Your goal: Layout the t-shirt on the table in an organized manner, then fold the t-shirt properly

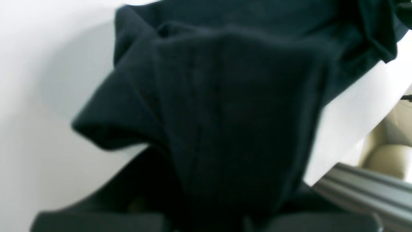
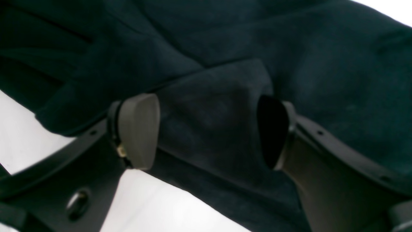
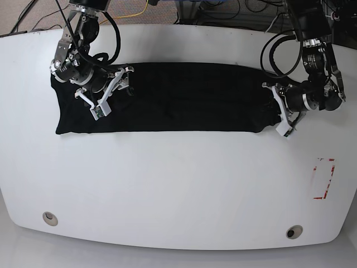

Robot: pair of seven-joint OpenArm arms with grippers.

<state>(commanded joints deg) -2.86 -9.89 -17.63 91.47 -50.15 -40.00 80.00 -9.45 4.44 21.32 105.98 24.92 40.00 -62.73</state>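
Note:
The black t-shirt (image 3: pixel 167 97) lies on the white table (image 3: pixel 178 184) as a long flat band across the far half. My right gripper (image 3: pixel 109 89) is over its left end. In the right wrist view this gripper (image 2: pixel 206 132) is open, its pads (image 2: pixel 138 130) straddling a raised fold of the t-shirt (image 2: pixel 209 112). My left gripper (image 3: pixel 280 114) is at the band's right end. In the left wrist view bunched t-shirt cloth (image 1: pixel 231 112) rises between the fingers and hides the tips, so it looks shut on the cloth.
Two round grommet holes (image 3: pixel 49 218) (image 3: pixel 294 231) sit near the table's front edge. Red tape marks (image 3: pixel 323 178) are at the right. Cables (image 3: pixel 223 11) run behind the far edge. An aluminium rail (image 1: pixel 363 190) shows past the table edge.

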